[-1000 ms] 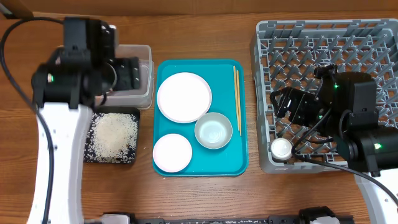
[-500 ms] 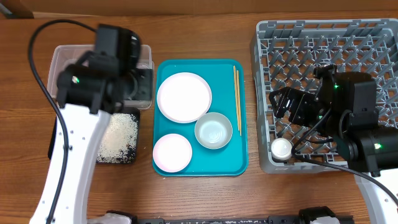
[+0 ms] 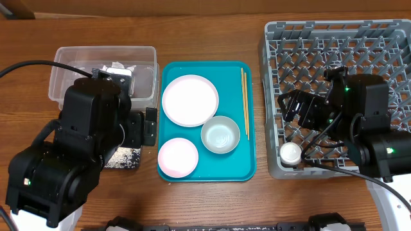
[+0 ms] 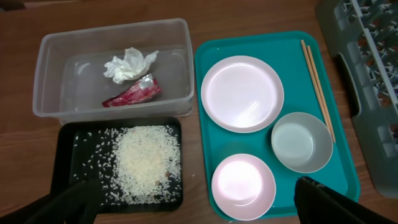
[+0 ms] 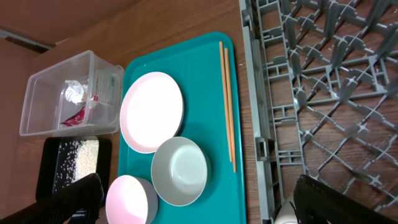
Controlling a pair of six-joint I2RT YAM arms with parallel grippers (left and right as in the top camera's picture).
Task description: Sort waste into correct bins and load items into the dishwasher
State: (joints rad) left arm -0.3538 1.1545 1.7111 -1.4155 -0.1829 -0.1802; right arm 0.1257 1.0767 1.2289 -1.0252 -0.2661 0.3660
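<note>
Rice (image 4: 146, 163) on black tray (image 4: 67, 142) just ahead of spread left jaws, right jaws spread over rack (image 3: 385, 45)

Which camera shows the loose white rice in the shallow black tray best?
The left wrist view: the loose white rice lies in full sight, heaped in the shallow black tray. In the overhead view the left arm covers nearly all of it. The right wrist view shows it small, at the left edge.
</note>
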